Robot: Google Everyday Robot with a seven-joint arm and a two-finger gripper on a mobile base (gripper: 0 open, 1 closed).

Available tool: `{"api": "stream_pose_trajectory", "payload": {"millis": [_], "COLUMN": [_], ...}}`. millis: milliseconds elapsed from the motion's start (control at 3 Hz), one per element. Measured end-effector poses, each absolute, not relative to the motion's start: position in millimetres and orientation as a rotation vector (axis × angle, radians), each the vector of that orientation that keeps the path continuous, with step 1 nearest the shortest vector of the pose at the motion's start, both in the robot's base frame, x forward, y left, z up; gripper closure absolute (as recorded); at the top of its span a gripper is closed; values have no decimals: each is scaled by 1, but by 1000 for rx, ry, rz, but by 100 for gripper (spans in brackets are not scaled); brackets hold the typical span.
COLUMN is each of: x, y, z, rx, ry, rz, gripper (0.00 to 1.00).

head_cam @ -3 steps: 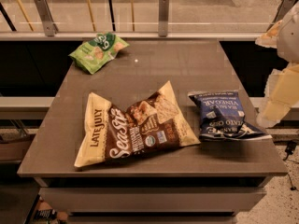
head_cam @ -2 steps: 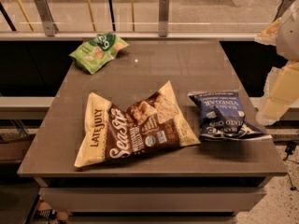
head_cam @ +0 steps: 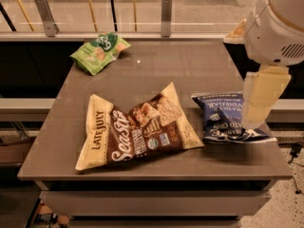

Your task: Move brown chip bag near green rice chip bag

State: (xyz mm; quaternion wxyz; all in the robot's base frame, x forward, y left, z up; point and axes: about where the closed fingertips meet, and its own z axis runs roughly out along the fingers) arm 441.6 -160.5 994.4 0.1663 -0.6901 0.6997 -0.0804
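The brown chip bag (head_cam: 137,129) lies flat at the front middle of the grey table (head_cam: 190,65), "LATE JULY" on its cream left edge. The green rice chip bag (head_cam: 99,52) lies at the table's far left corner, well apart from the brown bag. My gripper (head_cam: 260,101) hangs at the right side of the view under the white arm joint (head_cam: 280,25). It is over the right part of the dark blue chip bag and to the right of the brown bag, touching neither that I can see.
A dark blue chip bag (head_cam: 223,118) lies at the table's front right, next to the brown bag. A railing with metal posts (head_cam: 165,13) runs behind the table. Lower shelves flank the table on the left and right.
My arm has moved a little left and further into view, over the right edge of the table. The three bags have not moved.
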Motion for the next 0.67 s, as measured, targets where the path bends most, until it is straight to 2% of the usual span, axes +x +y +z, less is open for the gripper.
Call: {"api": "stream_pose_trajectory", "payload": {"millis": [667], "x": [424], "y": [-93], "z": [954], "rx": [-2072], "ry": [1851], "rz": [-126], "gripper": [0]}}
